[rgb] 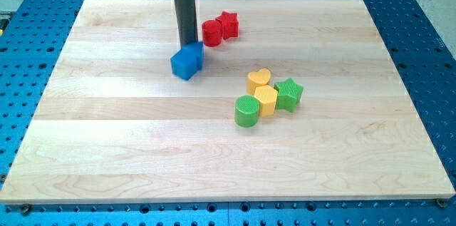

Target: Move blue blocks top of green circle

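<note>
A blue block [187,60], cube-like, lies in the upper middle of the wooden board [107,133]. A second blue block may sit just behind it, but I cannot tell them apart. My tip [189,43] stands right at the blue block's top edge, touching it from the view's top side. The green circle [246,110] lies to the lower right of the blue block, well apart from it. It touches a yellow hexagon [266,100].
A yellow heart [258,79] sits above the yellow hexagon. A green star [288,93] touches the hexagon on its right. A red circle [211,32] and a red star [228,24] lie just right of my rod near the board's top edge.
</note>
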